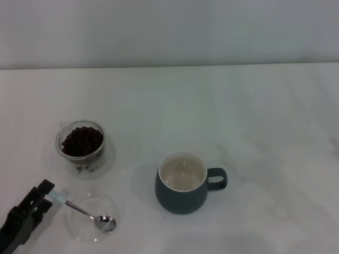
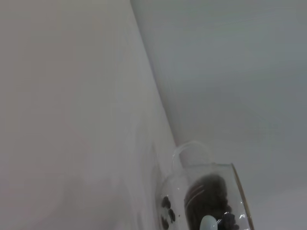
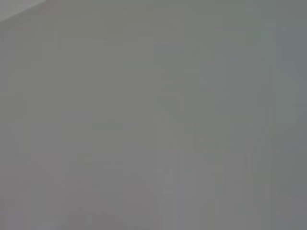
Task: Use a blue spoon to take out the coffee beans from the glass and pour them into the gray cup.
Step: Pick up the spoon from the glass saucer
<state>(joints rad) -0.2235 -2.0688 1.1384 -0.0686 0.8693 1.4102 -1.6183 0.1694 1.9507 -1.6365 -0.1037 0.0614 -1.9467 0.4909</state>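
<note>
Hidden or cut off: the left gripper [image 1: 46, 194] entered at the lower left corner of the head view and most of its arm was cut by the frame edge; the right gripper was not seen in any view, and the right wrist view gave only a plain gray surface
Left gripper: its dark fingers were open beside the pale end of the blue spoon [image 1: 85, 211], not holding it
Blue spoon: it lay slanting down to the right, the metal bowl resting inside the flat glass dish [image 1: 79, 233] at the lower left of the head view; in the left wrist view only a pale rounded bit of the handle showed at the bottom edge
Glass [image 1: 80, 142]: at the left of the head view, above the dish and apart from it, standing on a clear saucer [image 1: 108, 159]
Coffee beans [image 1: 82, 141]: a dark heap inside the glass; a few dark spots showed low in the glass near its base, hard to count
Gray cup [image 1: 181, 185]: lower centre of the head view, well to the right of the glass, handle pointing right, inside pale, no beans to make out
Table [image 1: 254, 116]: white, meeting a pale wall at the top of the frame
</note>
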